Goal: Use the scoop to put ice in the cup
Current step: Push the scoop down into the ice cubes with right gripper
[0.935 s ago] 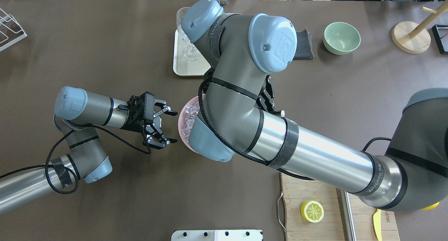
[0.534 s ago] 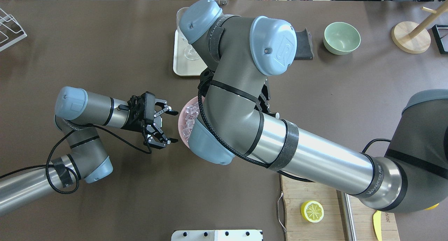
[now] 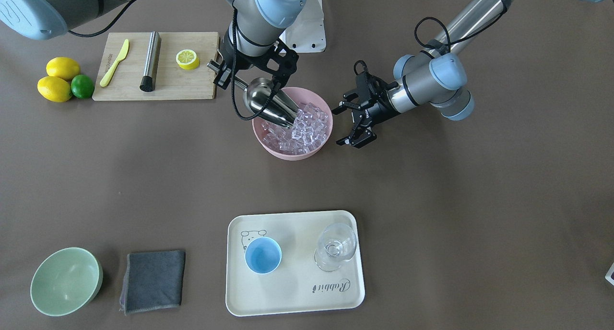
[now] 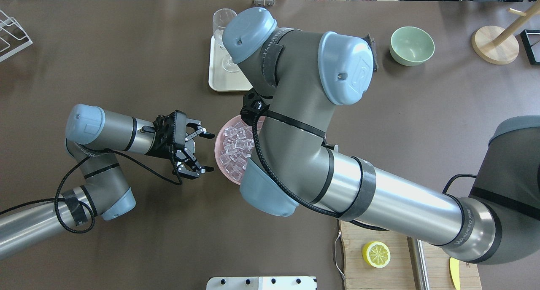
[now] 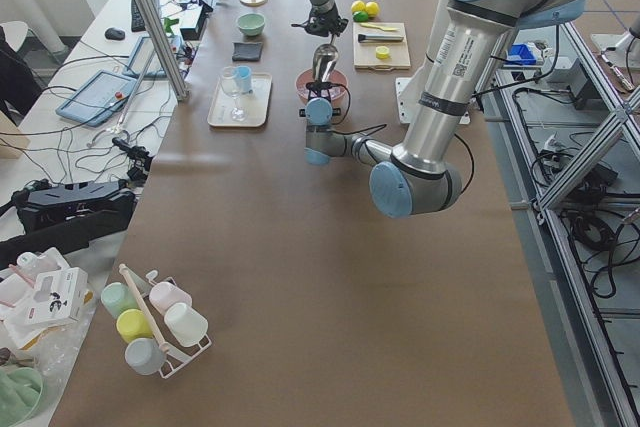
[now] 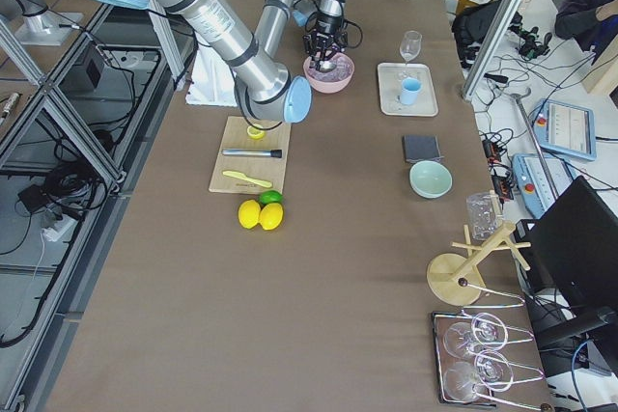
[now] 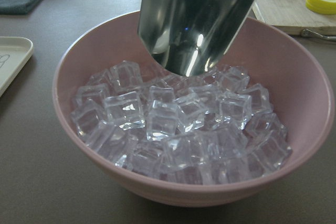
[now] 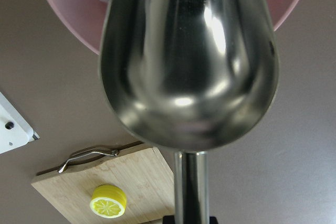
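Note:
The steel scoop [image 3: 269,104] hangs tilted, its mouth just above the ice [image 3: 307,127] that fills a pink bowl [image 3: 292,155]. My right gripper [image 3: 238,82] is shut on the scoop's rod handle, on the bowl's robot side. The right wrist view shows the scoop's trough [image 8: 189,61] over the bowl. The left wrist view shows the scoop's tip [image 7: 197,19] above the ice [image 7: 173,124]. My left gripper [image 3: 346,127] is open and empty, just beside the bowl. The light-blue cup [image 3: 263,255] stands empty on a cream tray [image 3: 297,291]. In the overhead view the right arm hides it.
A clear stemmed glass [image 3: 336,246] stands on the tray beside the cup. A cutting board [image 3: 158,88] holds a half lemon [image 3: 187,59], a yellow knife [image 3: 114,62] and a steel cylinder [image 3: 150,60]. A green bowl [image 3: 65,281] and a grey cloth [image 3: 153,280] lie at the near left.
My right arm has swung to the right in the overhead view and uncovered more of the ice in the bowl. The left arm has not moved.

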You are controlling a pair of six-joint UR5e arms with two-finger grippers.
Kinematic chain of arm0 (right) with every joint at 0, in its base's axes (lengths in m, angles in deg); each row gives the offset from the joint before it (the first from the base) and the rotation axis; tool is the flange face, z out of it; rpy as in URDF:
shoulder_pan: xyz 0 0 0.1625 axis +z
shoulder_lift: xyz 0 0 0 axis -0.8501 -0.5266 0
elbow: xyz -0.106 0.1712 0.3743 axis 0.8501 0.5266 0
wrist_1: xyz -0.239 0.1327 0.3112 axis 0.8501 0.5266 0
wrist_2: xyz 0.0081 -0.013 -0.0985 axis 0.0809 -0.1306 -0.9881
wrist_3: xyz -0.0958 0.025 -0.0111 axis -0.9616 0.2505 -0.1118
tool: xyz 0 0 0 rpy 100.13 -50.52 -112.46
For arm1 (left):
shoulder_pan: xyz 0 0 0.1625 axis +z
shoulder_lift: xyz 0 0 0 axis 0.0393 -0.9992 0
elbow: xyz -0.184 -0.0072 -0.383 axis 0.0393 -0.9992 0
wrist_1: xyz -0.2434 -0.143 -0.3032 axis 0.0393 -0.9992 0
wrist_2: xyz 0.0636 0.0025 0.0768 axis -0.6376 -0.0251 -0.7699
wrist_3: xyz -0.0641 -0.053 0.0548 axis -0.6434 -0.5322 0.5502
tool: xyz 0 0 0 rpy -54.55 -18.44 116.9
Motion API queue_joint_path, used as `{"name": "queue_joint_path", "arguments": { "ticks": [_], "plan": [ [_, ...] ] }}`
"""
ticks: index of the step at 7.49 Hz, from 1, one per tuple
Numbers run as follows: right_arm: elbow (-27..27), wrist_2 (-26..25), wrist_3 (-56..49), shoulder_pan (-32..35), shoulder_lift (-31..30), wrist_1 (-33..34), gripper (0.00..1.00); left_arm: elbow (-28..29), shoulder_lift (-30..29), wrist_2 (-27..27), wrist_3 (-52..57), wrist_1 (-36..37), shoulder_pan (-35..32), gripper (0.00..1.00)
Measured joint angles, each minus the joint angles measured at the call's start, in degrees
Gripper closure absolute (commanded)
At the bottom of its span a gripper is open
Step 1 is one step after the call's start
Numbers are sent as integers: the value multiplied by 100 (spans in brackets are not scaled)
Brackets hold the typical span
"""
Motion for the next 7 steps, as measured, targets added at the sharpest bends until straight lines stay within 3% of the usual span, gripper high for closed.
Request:
{"name": "queue_joint_path", "arguments": {
  "ticks": [7],
  "plan": [
    [-281,-62,508,-5,-509,-754,100,-9,1,0,0,-55,-30,2]
  ]
}}
